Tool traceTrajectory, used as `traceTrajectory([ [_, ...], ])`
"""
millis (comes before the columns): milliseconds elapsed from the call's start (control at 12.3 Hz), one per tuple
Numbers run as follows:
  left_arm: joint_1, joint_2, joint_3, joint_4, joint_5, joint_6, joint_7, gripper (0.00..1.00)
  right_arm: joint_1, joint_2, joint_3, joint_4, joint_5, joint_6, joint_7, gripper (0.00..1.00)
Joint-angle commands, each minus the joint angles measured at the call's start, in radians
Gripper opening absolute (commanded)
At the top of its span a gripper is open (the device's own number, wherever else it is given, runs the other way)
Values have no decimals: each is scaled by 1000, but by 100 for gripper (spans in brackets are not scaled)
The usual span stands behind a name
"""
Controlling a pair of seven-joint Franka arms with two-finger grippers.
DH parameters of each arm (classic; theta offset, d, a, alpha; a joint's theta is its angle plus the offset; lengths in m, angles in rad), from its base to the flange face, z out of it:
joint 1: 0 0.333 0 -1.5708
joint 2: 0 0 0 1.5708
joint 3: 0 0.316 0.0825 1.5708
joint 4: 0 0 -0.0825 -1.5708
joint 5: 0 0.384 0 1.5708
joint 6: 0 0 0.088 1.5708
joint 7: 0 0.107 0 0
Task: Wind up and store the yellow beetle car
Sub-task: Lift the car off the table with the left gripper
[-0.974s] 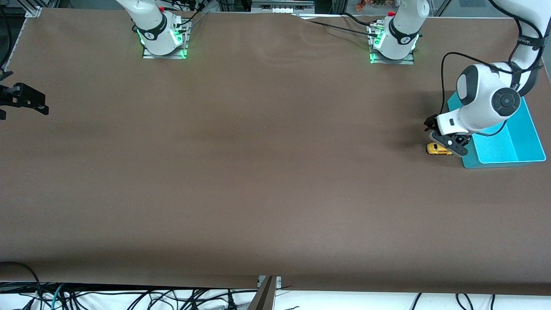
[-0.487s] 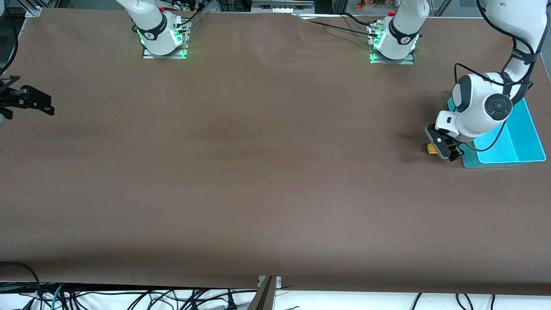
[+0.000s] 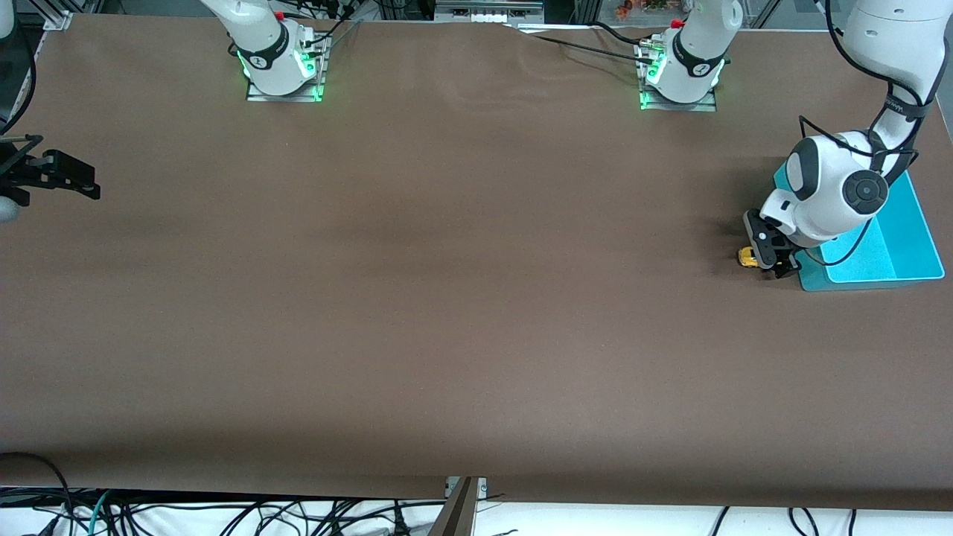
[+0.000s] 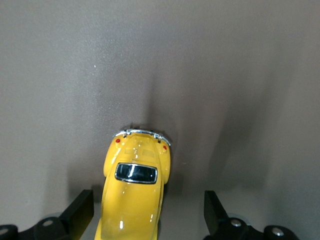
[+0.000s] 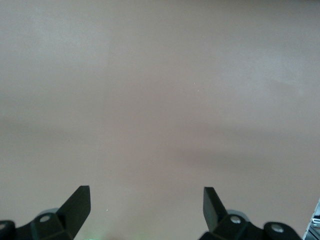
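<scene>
I see a brown table cover (image 3: pixel 417 298) under even lighting, a teal bin (image 3: pixel 908 246) at one end, and tangled cables (image 3: pixel 223 517) below the near edge.

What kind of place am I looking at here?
Most likely a robotics lab. Two white robot arms are bolted along one edge of a big brown-covered table, loose cables hang at its edge, and the only props are a toy car and a blue bin.

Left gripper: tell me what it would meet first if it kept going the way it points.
The left gripper points down at the small yellow beetle-shaped toy car, which sits between its open fingers; they would probably reach the brown table alongside it.
</scene>
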Motion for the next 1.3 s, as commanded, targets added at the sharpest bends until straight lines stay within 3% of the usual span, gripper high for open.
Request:
traceTrajectory([
  [0,0,-15,3,15,11,2,23,1,1,-3,5,1,-4,-14,14,100],
  [325,-3,-93,-17,19,-7,-64,3,0,1,-3,7,4,-3,-14,10,100],
  [487,0,-159,-75,21,-140,-226,-4,0,3,-3,7,4,-4,-14,10,100],
  [731,6,-229,-93,51,-236,-455,-20,0,3,-3,7,4,-3,-14,8,100],
  [974,72,-321,-111,52,-211,-576,-9,0,3,-3,7,4,-3,-14,8,100],
  [1218,125,-349,-105,96,-54,-627,110,0,1,-3,7,4,-1,-14,8,100],
])
